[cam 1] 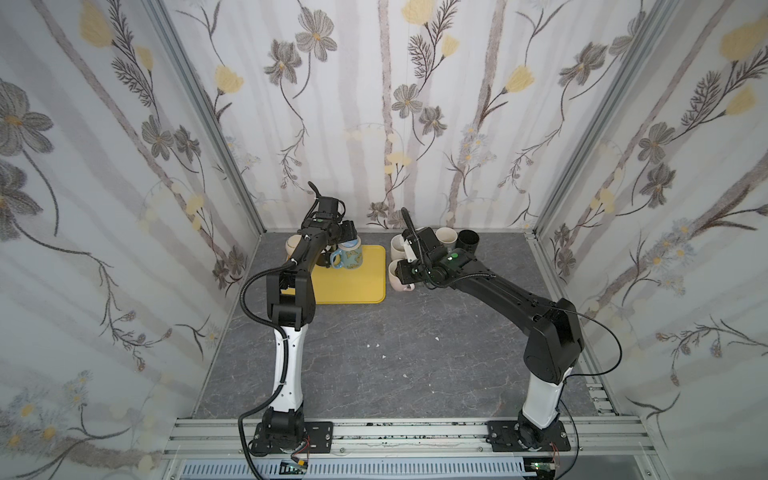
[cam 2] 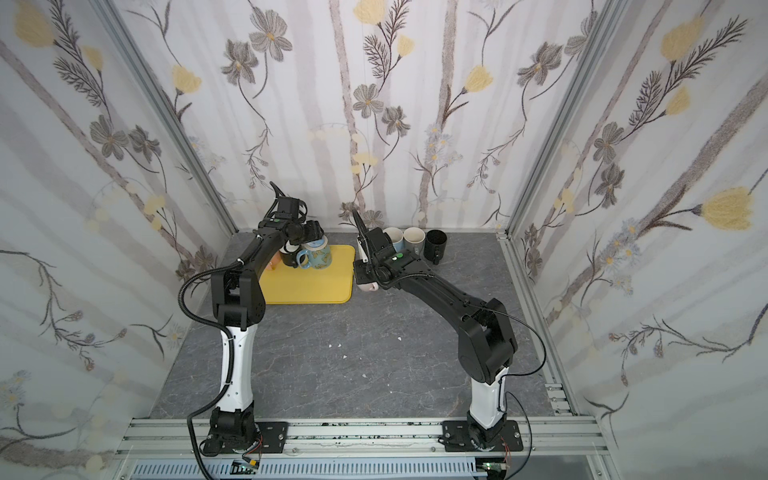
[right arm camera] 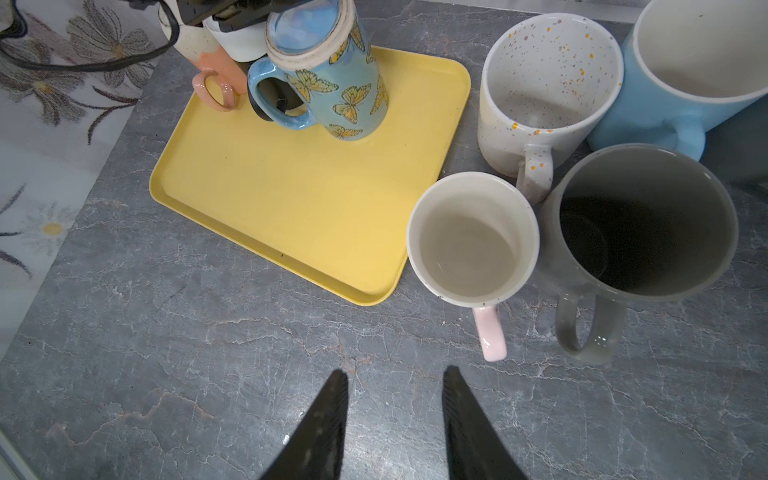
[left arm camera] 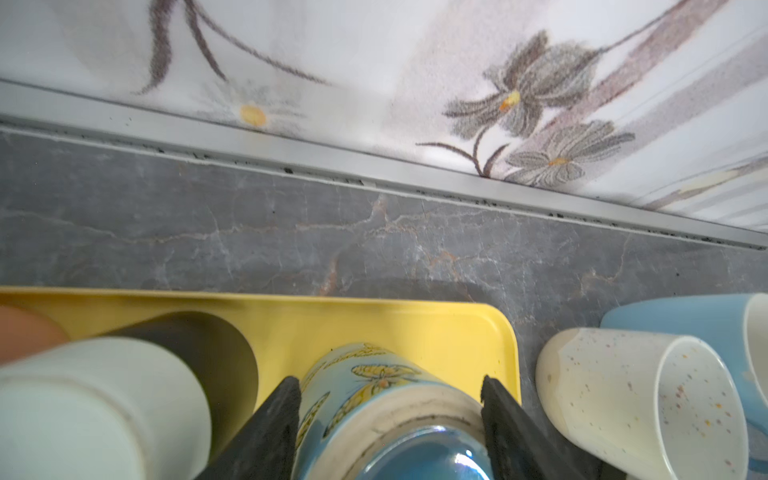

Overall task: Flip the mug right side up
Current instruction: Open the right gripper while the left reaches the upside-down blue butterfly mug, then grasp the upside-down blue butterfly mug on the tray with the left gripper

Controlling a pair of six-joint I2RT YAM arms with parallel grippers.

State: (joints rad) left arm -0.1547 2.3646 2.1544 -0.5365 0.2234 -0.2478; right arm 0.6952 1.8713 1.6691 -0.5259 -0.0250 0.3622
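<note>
Mug (right arm camera: 332,83): upside down, tilted, on yellow tray (right arm camera: 291,199).
Left pincer (left arm camera: 390,419): jaws straddle the mug's base; contact unclear.
Right pincer (right arm camera: 395,415): parted, empty, above tabletop (right arm camera: 166,353).

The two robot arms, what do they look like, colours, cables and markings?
Both arms, left arm and right arm, have white lower sections, black joints and upper links, black mounting plates, and ribbed black cables alongside. The right arm's wrist shows green dots. The jaws are black, tapered blades.
</note>
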